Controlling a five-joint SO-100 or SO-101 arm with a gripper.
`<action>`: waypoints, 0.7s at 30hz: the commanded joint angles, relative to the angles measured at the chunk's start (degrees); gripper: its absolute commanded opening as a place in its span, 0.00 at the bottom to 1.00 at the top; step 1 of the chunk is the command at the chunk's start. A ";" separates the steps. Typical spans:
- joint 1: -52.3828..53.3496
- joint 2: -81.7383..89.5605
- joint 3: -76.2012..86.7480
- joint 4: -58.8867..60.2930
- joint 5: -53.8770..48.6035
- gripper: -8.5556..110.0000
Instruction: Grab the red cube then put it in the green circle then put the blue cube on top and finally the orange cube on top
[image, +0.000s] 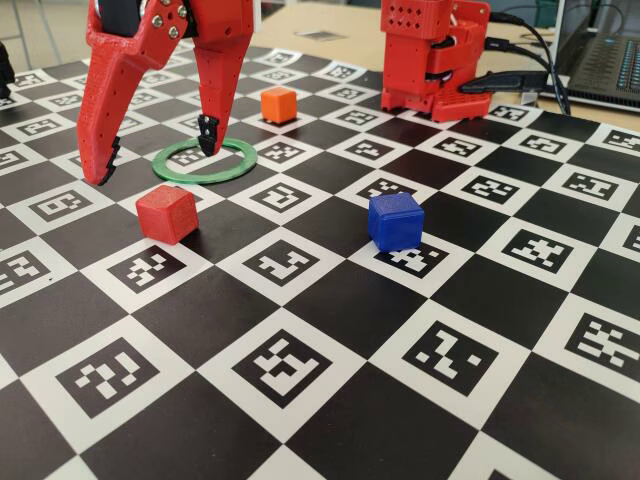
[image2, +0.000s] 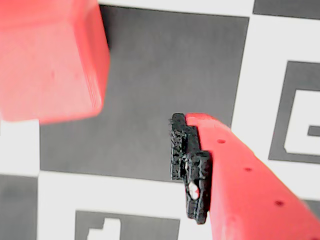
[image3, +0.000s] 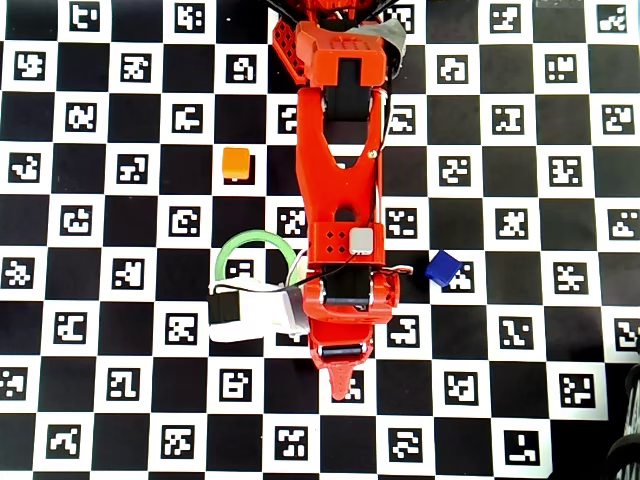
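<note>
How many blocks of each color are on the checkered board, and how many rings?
Red cube: 1
Blue cube: 1
Orange cube: 1
Green circle: 1
Total: 4 things, 3 cubes and 1 ring. None are stacked yet, and the ring has no cube inside it.

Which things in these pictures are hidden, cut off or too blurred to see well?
- Small matte red cube: blurred and cut by the top-left edge in the wrist view; the arm hides it in the overhead view.
- Thin green ring: partly under the arm overhead.
- Red pincer: only one finger shows in the wrist view.
</note>
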 joint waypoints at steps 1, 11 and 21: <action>0.26 1.41 0.44 -2.29 0.18 0.48; 1.05 -1.05 3.60 -8.53 0.18 0.48; 0.88 -1.85 2.20 -9.14 -0.18 0.48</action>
